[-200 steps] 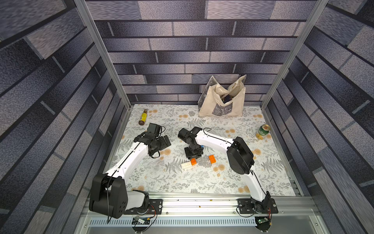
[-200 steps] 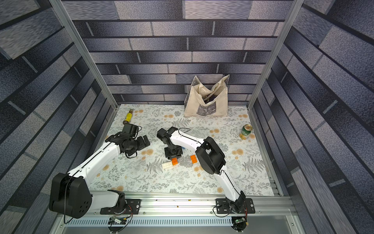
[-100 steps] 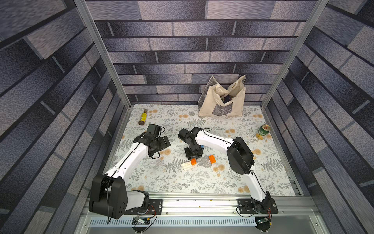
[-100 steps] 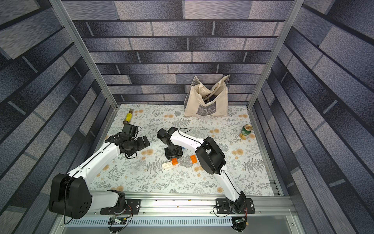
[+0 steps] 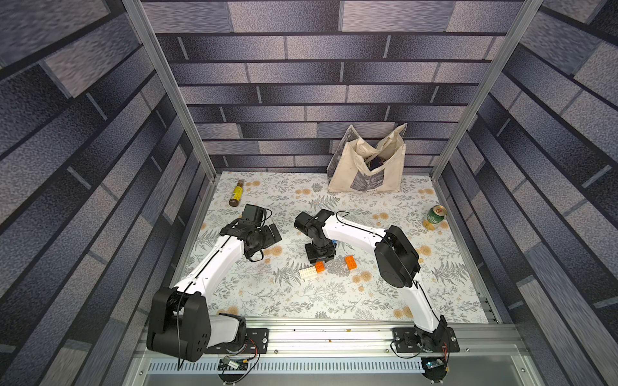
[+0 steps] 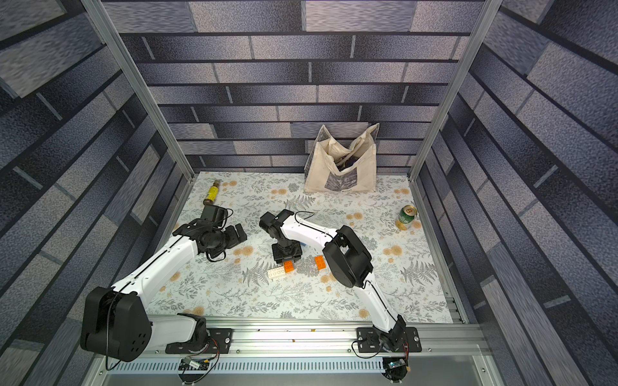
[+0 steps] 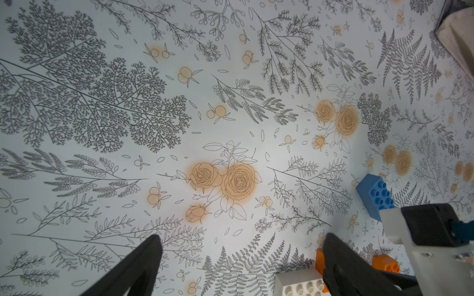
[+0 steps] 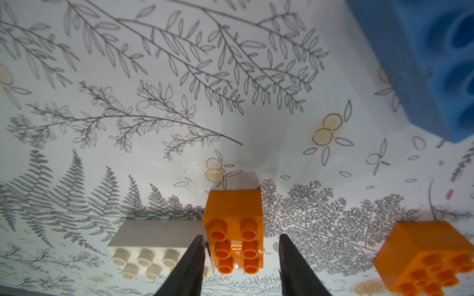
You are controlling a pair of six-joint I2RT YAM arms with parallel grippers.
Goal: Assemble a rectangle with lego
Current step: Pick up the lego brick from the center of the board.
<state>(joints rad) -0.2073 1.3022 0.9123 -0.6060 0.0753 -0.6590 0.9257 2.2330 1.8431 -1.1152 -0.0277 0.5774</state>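
The lego lies loose mid-table, nothing joined yet: an orange brick [image 8: 234,230] sits against the side of the white brick [image 8: 156,243], a second orange brick [image 8: 431,253] is near it, and a blue brick [image 8: 423,64] is farther off. I see only one blue. These look light, rigid and smooth-walled, so they likely slide or tip under a skewed push. The flat opposite side walls are the best hold, not the studs. The right gripper [image 8: 240,237] straddles the first orange brick, jaws parted wider than it, with a gap on one side and nothing clamped. The left gripper [image 7: 243,235] hangs spread wide and empty above the bare table [image 5: 267,300].
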